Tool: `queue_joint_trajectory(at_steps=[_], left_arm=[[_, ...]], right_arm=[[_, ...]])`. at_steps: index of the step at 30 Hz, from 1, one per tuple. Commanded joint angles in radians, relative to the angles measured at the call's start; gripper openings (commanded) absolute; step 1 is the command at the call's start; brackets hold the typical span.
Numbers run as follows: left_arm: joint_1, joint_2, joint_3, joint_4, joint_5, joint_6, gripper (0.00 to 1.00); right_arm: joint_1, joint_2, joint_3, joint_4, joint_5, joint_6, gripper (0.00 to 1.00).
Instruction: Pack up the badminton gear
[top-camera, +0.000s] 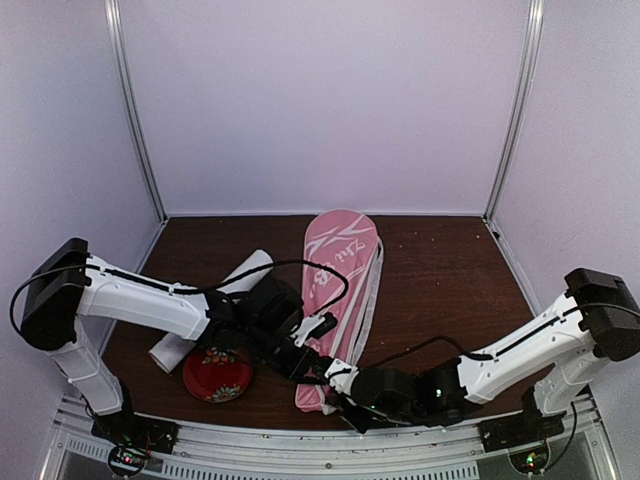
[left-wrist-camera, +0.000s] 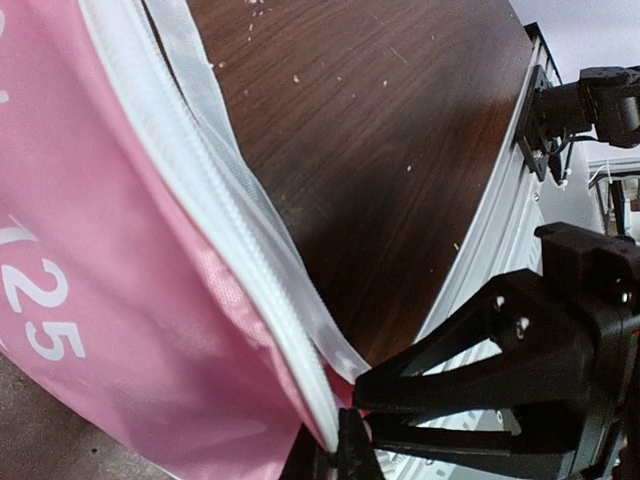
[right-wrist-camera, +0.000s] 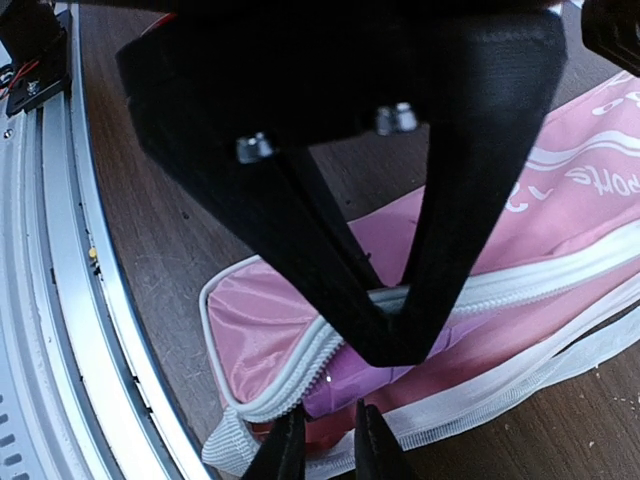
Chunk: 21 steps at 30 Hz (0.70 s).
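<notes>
The long pink bag (top-camera: 340, 260) with white lettering lies on the table, its narrow end toward me. My left gripper (top-camera: 318, 366) is shut on the bag's white zipper (left-wrist-camera: 250, 270) where the closed part ends; it also shows in the left wrist view (left-wrist-camera: 340, 452) and the right wrist view (right-wrist-camera: 390, 345). My right gripper (top-camera: 338, 392) is opening at the bag's white zipper edge (right-wrist-camera: 520, 385) at its near end, fingertips (right-wrist-camera: 290, 450) slightly apart. A glossy purple-pink surface (right-wrist-camera: 375, 385) shows inside the opening. The white tube (top-camera: 246, 272) lies left, partly under my left arm. Racquets and shuttlecocks are hidden.
A red floral plate (top-camera: 217, 378) sits front left, beside the tube's near end and under my left forearm. The metal front rail (top-camera: 300, 440) runs just in front of both grippers. White walls enclose the brown table (top-camera: 440, 290) at left, back and right.
</notes>
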Motion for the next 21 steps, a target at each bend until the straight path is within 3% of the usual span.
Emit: queue_joint_trajectory(at_steps=[1,6,12,21], left_arm=[[-0.035,0.01,0.0,0.068,0.079,0.017,0.0],[-0.035,0.011,0.006,0.065,0.078,0.023,0.0],[-0.035,0.018,0.013,0.065,0.079,0.027,0.0],[-0.035,0.019,0.029,0.057,0.092,0.031,0.0]], right_arm=[[-0.036,-0.085,-0.032,0.001,0.019,0.05,0.24],[-0.056,-0.154,-0.089,-0.007,-0.038,0.086,0.27],[-0.069,-0.185,-0.154,0.023,-0.12,0.096,0.41],[-0.079,-0.134,-0.096,0.037,-0.111,0.071,0.16]])
